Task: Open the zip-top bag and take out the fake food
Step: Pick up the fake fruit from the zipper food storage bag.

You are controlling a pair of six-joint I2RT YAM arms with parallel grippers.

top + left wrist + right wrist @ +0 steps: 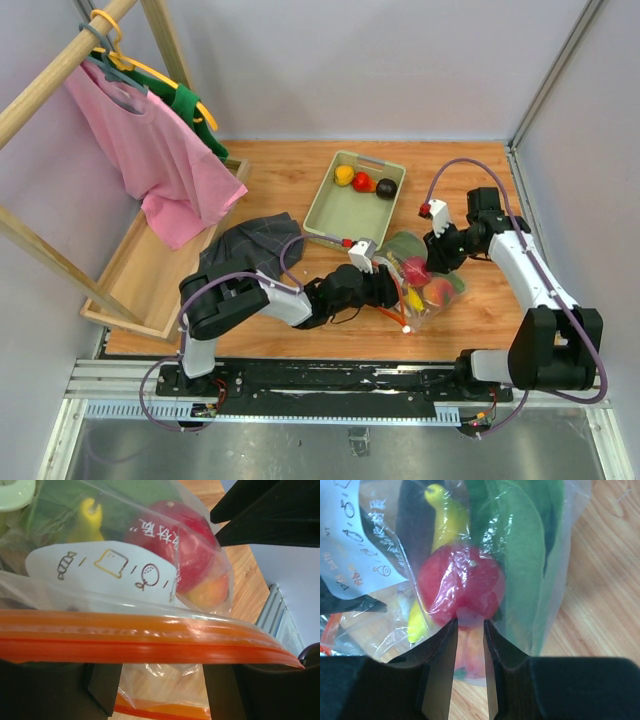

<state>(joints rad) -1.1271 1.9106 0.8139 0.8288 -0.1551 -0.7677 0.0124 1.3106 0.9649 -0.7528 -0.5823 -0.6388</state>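
The zip-top bag [432,296] lies on the wooden table between my grippers, with fake food inside. In the left wrist view its orange-red zip strip [150,635] runs across my left gripper [161,666], whose jaws stand wide apart. A second strip edge shows lower between them, and the white label [100,572] and a red fruit [187,545] lie beyond. My right gripper [470,622] is slightly open over the bag's far end, just below a red round fruit [460,587], a yellow banana [445,520] and a green leafy piece [520,570].
A pale green tray [325,212] behind the bag holds a yellow pepper [344,176], a red piece [362,182] and a dark purple piece [386,187]. A dark cloth [250,245] lies behind my left arm. A wooden rack with a pink shirt [150,150] stands at far left.
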